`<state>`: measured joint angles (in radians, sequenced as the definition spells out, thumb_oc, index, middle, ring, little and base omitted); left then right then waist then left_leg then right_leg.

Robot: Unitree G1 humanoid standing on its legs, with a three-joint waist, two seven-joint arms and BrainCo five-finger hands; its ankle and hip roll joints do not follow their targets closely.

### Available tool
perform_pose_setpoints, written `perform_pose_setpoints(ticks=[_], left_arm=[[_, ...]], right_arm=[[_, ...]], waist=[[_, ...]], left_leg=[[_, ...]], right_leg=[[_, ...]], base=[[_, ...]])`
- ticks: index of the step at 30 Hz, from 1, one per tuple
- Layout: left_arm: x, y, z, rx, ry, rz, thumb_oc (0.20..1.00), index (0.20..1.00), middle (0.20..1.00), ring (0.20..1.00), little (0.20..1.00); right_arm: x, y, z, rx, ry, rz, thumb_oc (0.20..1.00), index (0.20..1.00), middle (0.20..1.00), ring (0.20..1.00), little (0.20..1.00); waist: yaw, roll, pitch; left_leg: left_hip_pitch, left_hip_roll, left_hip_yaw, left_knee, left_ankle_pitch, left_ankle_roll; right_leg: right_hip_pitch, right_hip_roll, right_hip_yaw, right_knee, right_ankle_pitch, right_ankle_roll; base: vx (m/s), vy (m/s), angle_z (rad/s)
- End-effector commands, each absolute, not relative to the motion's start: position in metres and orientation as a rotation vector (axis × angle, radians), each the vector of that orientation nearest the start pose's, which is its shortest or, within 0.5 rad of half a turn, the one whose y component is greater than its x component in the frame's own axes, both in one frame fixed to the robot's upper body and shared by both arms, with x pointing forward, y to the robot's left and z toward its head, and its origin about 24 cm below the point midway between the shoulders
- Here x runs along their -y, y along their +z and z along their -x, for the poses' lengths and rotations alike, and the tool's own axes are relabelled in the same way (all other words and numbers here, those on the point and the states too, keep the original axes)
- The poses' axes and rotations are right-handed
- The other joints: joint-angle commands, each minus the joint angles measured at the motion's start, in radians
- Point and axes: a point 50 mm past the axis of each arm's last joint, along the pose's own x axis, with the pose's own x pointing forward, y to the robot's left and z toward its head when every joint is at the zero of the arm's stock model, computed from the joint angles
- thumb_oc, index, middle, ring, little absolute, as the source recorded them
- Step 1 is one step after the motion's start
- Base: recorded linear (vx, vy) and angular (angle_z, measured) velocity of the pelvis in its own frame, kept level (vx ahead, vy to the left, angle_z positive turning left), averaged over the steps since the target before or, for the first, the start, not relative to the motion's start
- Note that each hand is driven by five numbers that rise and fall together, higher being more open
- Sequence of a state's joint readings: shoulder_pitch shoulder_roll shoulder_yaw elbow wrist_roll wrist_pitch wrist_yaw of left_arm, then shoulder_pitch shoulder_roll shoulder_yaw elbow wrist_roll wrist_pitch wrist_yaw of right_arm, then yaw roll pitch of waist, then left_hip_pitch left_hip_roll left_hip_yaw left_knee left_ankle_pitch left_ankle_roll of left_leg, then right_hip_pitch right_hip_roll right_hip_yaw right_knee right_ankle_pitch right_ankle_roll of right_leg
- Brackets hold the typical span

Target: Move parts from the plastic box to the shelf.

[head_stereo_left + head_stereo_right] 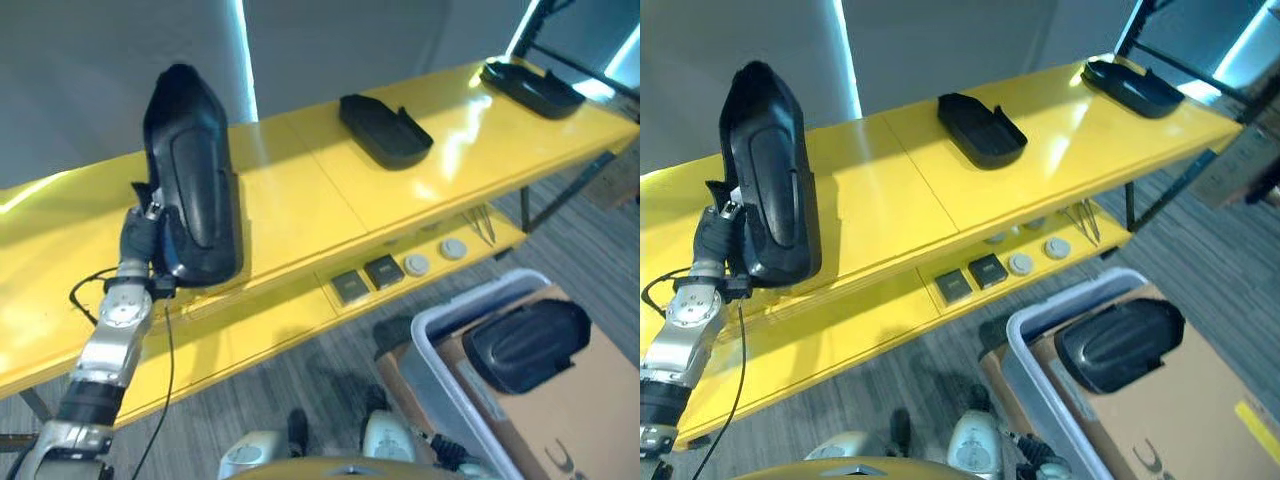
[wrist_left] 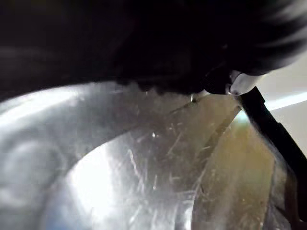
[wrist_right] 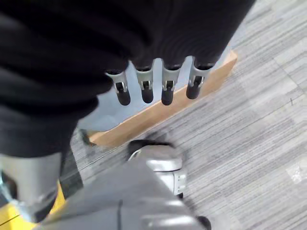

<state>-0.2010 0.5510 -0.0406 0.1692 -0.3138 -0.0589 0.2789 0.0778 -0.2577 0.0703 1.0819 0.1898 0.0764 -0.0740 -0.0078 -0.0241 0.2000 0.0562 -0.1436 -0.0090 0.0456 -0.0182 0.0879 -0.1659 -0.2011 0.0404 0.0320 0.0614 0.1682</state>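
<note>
The left hand (image 1: pixel 143 238) grips the low end of a long black plastic part (image 1: pixel 190 170), held upright over the yellow shelf (image 1: pixel 300 200) at the left; it looks stiff, light and glossy, so top-heavy there, while the right hand (image 3: pixel 153 91) hangs relaxed.

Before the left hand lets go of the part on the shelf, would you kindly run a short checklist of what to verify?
1. Black part is over the yellow shelf's top board: ok.
2. Part lies flat: not ok, it stands on end against the left hand.
3. Left hand's hold on it: ok, fingers are closed on the part.
4. Free board beside it: ok, the two placed parts lie further along.
5. Right hand free for the next pick: ok, fingers straight, holding nothing.
6. Another part waits in the plastic box: ok.
</note>
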Motion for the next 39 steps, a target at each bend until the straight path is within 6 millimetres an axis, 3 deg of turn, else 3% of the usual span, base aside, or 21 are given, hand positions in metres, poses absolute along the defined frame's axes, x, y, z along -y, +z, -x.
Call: perform_pose_setpoints(ticks=[1,3,4,8,10,14,25,33,34,35,36,39], left_arm=[[-0.258,0.121,-0.29,0.213,0.302,-0.166,0.2,0.2,0.2,0.2,0.2],[-0.25,0.114,-0.294,0.151,0.307,-0.16,0.2,0.2,0.2,0.2,0.2],[-0.25,0.114,-0.294,0.147,0.308,-0.162,0.2,0.2,0.2,0.2,0.2],[-0.24,0.095,-0.314,-0.015,0.329,-0.205,0.2,0.2,0.2,0.2,0.2],[-0.242,0.084,-0.321,-0.088,0.353,-0.219,0.2,0.2,0.2,0.2,0.2],[-0.253,0.066,-0.332,-0.24,0.415,-0.287,0.2,0.2,0.2,0.2,0.2],[-0.299,0.078,-0.346,-0.408,0.536,-0.499,0.2,0.2,0.2,0.2,0.2],[-0.307,0.072,-0.344,-0.498,0.544,-0.514,0.2,0.2,0.2,0.2,0.2],[-0.308,0.069,-0.343,-0.514,0.544,-0.525,0.934,0.934,0.934,0.934,0.934],[-0.308,0.069,-0.343,-0.513,0.544,-0.525,0.934,0.934,0.934,0.934,0.934],[-0.307,0.068,-0.343,-0.51,0.543,-0.524,1.0,1.0,1.0,1.0,1.0],[-0.306,0.072,-0.345,-0.483,0.55,-0.521,1.0,1.0,1.0,1.0,1.0]], right_arm=[[0.261,-0.157,-0.06,-1.281,-0.273,0.188,1.0,1.0,1.0,1.0,1.0],[0.268,-0.156,-0.054,-1.298,-0.279,0.204,1.0,1.0,1.0,1.0,1.0],[0.268,-0.156,-0.054,-1.299,-0.28,0.204,1.0,1.0,1.0,1.0,1.0],[0.276,-0.152,-0.049,-1.309,-0.346,0.185,1.0,1.0,1.0,1.0,1.0],[0.278,-0.151,-0.05,-1.307,-0.352,0.183,1.0,1.0,1.0,1.0,1.0],[0.282,-0.149,-0.053,-1.327,-0.329,0.208,1.0,1.0,1.0,1.0,1.0],[0.279,-0.152,-0.051,-1.338,-0.226,0.268,1.0,1.0,1.0,1.0,1.0],[0.284,-0.151,-0.05,-1.332,-0.238,0.286,1.0,1.0,1.0,1.0,1.0],[0.284,-0.151,-0.051,-1.331,-0.236,0.291,1.0,1.0,1.0,1.0,1.0],[0.284,-0.151,-0.051,-1.331,-0.236,0.291,1.0,1.0,1.0,1.0,1.0],[0.284,-0.151,-0.053,-1.327,-0.23,0.291,1.0,1.0,1.0,1.0,1.0],[0.283,-0.151,-0.055,-1.323,-0.22,0.29,1.0,1.0,1.0,1.0,1.0]], waist=[[-0.029,0.012,-0.043],[-0.036,-0.001,-0.065],[-0.036,-0.001,-0.066],[-0.083,-0.004,-0.095],[-0.101,0.002,-0.1],[-0.14,0.021,-0.109],[-0.201,0.047,-0.106],[-0.209,0.048,-0.103],[-0.209,0.046,-0.103],[-0.209,0.046,-0.102],[-0.208,0.045,-0.103],[-0.203,0.044,-0.104]], left_leg=[[0.01,0.15,0.002,0.007,-0.038,-0.081],[-0.005,0.2,0.041,0.016,-0.014,-0.111],[-0.006,0.203,0.043,0.017,-0.013,-0.113],[-0.033,0.28,0.217,0.026,0.039,-0.146],[-0.026,0.291,0.241,0.005,0.051,-0.15],[0.006,0.291,0.261,-0.047,0.065,-0.151],[0.027,0.273,0.291,-0.059,0.055,-0.142],[0.039,0.265,0.3,-0.061,0.046,-0.139],[0.041,0.264,0.3,-0.062,0.044,-0.138],[0.041,0.264,0.3,-0.062,0.044,-0.138],[0.043,0.263,0.299,-0.062,0.043,-0.138],[0.046,0.261,0.298,-0.064,0.041,-0.137]], right_leg=[[0.071,0.04,-0.031,0.041,0.092,0.019],[0.131,0.057,-0.067,-0.006,0.065,0.0],[0.134,0.058,-0.071,-0.008,0.064,-0.001],[0.17,0.066,-0.179,-0.025,0.028,-0.024],[0.168,0.07,-0.189,-0.023,0.022,-0.027],[0.165,0.083,-0.17,-0.02,0.01,-0.027],[0.157,0.081,-0.119,-0.013,0.008,-0.014],[0.167,0.077,-0.108,-0.025,0.009,-0.008],[0.171,0.076,-0.108,-0.028,0.009,-0.007],[0.171,0.076,-0.108,-0.028,0.009,-0.007],[0.174,0.076,-0.108,-0.03,0.008,-0.007],[0.18,0.075,-0.11,-0.036,0.009,-0.007]], base=[[0.26,-0.371,0.72],[0.17,-0.231,0.7],[0.13,-0.195,0.61],[0.06,-0.125,0.7],[0.03,-0.022,0.78],[0.06,0.035,-0.04],[0.02,0.045,-0.09],[0.0,0.014,-0.07],[0.0,0.0,0.0],[0.0,0.0,0.0],[0.0,0.0,0.0],[0.0,0.0,0.0]])
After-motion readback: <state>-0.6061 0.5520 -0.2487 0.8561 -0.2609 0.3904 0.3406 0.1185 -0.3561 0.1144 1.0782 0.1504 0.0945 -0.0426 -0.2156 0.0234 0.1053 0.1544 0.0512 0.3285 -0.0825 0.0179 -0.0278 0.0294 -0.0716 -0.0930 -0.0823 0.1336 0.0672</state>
